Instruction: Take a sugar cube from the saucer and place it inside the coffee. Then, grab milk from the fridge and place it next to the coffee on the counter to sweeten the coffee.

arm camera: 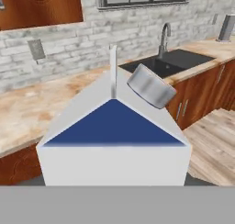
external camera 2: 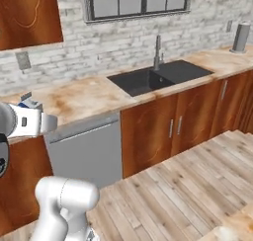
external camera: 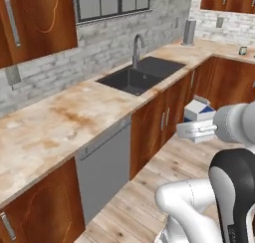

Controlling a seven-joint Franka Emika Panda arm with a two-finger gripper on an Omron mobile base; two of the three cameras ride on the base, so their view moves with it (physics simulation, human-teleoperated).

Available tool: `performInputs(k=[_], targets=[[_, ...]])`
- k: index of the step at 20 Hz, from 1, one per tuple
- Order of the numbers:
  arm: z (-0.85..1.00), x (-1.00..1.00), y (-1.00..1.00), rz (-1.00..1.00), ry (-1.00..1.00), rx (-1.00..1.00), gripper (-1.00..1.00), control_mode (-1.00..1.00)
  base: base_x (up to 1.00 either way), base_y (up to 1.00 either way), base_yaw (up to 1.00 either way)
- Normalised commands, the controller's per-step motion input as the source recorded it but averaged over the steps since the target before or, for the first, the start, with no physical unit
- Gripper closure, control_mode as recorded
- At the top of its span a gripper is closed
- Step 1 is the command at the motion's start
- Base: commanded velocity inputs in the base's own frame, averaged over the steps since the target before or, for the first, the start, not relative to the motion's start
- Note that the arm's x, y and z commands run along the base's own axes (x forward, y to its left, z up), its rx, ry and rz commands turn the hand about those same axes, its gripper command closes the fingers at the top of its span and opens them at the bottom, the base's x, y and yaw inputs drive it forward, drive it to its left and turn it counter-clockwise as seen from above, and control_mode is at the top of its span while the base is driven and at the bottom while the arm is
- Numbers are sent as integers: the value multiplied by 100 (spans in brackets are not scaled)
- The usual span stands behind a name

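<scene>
One milk (external camera: 198, 111) carton gripped in the jaws; hand view adds its silver cap (arm camera: 151, 86).

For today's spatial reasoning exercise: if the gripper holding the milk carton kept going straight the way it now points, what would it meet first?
Probably the counter left of the sink, or the brick wall just behind it. The gripper, closed on the milk, points that way; depth is unclear.

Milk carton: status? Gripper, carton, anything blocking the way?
Gripper shut on milk carton, carried in the air. Counter ahead, sink beyond. Nothing in the way.
</scene>
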Motion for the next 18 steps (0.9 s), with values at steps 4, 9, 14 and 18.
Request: performInputs(k=[4,9,14,18], targets=[[0,0,0,0,0,0,100,100,100,-19,-52],[0,0,0,0,0,0,100,100,100,-1,-49],[0,0,0,0,0,0,100,100,100,0,-55],[0,0,0,0,0,0,100,100,100,0,-56]])
